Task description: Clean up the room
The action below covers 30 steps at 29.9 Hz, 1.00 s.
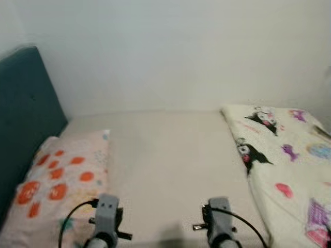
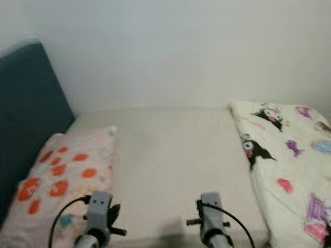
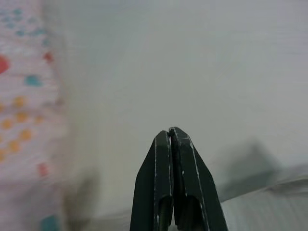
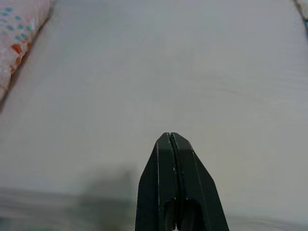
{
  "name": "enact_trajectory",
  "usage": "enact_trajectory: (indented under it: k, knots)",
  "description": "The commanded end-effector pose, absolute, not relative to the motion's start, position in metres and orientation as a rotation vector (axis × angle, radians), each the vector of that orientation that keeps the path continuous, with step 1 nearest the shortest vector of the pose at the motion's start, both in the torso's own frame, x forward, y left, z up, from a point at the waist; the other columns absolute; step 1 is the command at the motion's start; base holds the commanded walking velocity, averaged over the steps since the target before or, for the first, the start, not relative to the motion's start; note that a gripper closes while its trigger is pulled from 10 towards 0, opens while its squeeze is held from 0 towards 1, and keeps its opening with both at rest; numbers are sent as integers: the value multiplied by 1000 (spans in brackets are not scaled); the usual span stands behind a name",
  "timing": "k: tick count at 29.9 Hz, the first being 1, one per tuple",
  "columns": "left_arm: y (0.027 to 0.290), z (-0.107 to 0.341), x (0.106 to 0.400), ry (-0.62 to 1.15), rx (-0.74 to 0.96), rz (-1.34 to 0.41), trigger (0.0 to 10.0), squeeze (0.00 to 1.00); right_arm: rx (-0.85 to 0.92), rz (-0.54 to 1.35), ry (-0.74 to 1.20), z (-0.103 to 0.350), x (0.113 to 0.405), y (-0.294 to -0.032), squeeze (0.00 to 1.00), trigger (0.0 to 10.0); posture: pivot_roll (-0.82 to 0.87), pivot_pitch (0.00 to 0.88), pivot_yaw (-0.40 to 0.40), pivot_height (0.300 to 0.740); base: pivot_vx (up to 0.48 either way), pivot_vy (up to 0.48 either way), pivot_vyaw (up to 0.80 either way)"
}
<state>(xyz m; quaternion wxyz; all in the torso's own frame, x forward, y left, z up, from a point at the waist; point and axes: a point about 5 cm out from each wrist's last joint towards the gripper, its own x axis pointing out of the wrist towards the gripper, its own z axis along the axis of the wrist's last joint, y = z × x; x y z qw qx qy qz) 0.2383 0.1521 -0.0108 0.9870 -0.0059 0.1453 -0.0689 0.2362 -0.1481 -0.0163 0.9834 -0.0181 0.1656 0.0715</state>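
Bed: a wide bed covered by a plain cream sheet point(image 1: 165, 165) is seen ahead, running from the near edge to a pale wall point(image 1: 176, 51) at the far side.
Headboard: a dark teal upholstered headboard point(image 1: 26, 119) is set along the left side of the bed, standing upright against the wall corner.
Pillow: a pale pink pillow printed with orange blobs and small teal marks point(image 1: 62, 186) is laid at the left of the bed, just beside the headboard, its long side running near to far.
Blanket: a cream blanket printed with black-and-white cartoon figures, purple shapes and pink spots point(image 1: 289, 170) is spread over the right side of the bed, its left edge rumpled and raised slightly above the sheet.
Middle strip: the bare sheet is left exposed between pillow and blanket.
Left tool point(image 3: 169, 132): held low over the near edge of the bed, near the pillow's near corner; its two black fingers are pressed together with nothing between them.
Right tool point(image 4: 170, 136): held low over the bare sheet near the bed's near edge, left of the blanket; its fingers are likewise pressed together and nothing is gripped.
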Motion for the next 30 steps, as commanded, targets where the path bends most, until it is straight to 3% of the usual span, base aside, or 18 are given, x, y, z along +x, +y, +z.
enact_trajectory:
  k: [1,15,24,30]
  knots:
    - [153,-14,235,310,-7,-140,10000,0,-31,134,352,-19,235,-151,0,10000,8,38,-8,740,0,-394,0]
    - [153,-14,235,313,-5,-146,10000,0,-53,156,356,-19,235,-149,0,10000,8,34,-2,740,0,-390,0]
    - [153,-14,235,311,-4,-146,10000,0,-53,154,359,-19,234,-149,0,10000,10,37,-2,740,0,-389,761]
    - [154,-14,234,312,-4,-145,10000,0,-24,137,360,-20,234,-150,0,10000,11,40,-3,740,0,-393,0]
